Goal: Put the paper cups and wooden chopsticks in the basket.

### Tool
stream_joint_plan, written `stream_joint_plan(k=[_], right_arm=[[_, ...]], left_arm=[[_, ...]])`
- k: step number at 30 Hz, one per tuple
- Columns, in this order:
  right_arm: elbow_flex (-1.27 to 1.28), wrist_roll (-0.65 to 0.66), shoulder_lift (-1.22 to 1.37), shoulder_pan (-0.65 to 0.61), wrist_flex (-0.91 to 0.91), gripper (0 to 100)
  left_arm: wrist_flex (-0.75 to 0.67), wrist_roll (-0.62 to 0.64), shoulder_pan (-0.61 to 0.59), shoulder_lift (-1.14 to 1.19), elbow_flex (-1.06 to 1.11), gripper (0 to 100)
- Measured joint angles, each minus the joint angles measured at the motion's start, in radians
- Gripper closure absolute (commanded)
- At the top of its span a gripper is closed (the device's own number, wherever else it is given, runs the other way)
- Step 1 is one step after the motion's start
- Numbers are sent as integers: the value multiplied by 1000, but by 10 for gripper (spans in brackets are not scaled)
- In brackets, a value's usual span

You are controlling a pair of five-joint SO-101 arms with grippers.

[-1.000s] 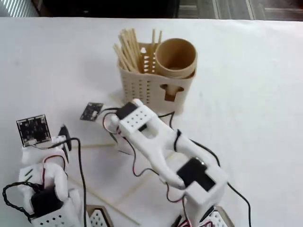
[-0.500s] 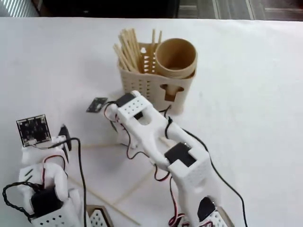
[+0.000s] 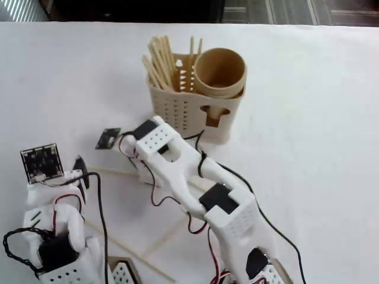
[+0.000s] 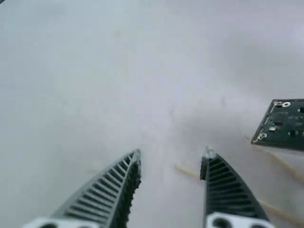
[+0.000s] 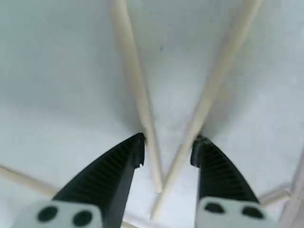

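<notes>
Fingers of the right gripper stand parted, straddling two loose chopsticks on the surface, gripping nothing. The left gripper hangs open, another chopstick just past one fingertip. Farther off, the basket holds a paper cup and a chopstick bundle; several sticks remain.

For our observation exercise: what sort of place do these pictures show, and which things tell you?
Probably a robotics lab bench set up for a tidying exercise: two white arms with exposed wires at a white table, a slotted basket holding wooden chopsticks and paper cups, and loose chopsticks on it.
</notes>
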Motion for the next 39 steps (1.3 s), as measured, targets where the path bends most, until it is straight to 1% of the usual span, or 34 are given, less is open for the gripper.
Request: stream_joint_plan(k=[2, 6, 10, 15, 19, 20, 22, 27, 28, 29, 34, 39], right_arm=[[0, 0, 0, -3, 9, 848], [-14, -5, 6, -21, 28, 779], [-41, -40, 6, -57, 41, 738], [-61, -80, 11, -94, 43, 735], [-61, -110, 11, -95, 0, 738], [-61, -112, 11, -95, -5, 741], [-61, -112, 11, -95, -5, 783], [-63, -114, 9, -92, -26, 971], [-66, -114, 8, -91, -35, 985], [-71, -114, 8, -91, -41, 974], [-77, -112, 9, -95, -54, 979], [-75, -112, -20, -77, -14, 979]], left_arm=[[0, 0, 0, 0, 0, 789], [0, 0, 0, 0, 0, 789], [0, 0, 0, 0, 0, 789], [0, 0, 0, 0, 0, 789], [0, 0, 0, 0, 0, 789], [0, 0, 0, 0, 0, 789], [0, 0, 0, 0, 0, 789], [0, 0, 0, 0, 0, 789], [0, 0, 0, 0, 0, 789], [0, 0, 0, 0, 0, 789], [0, 0, 0, 0, 0, 789], [0, 0, -2, 0, 0, 789]])
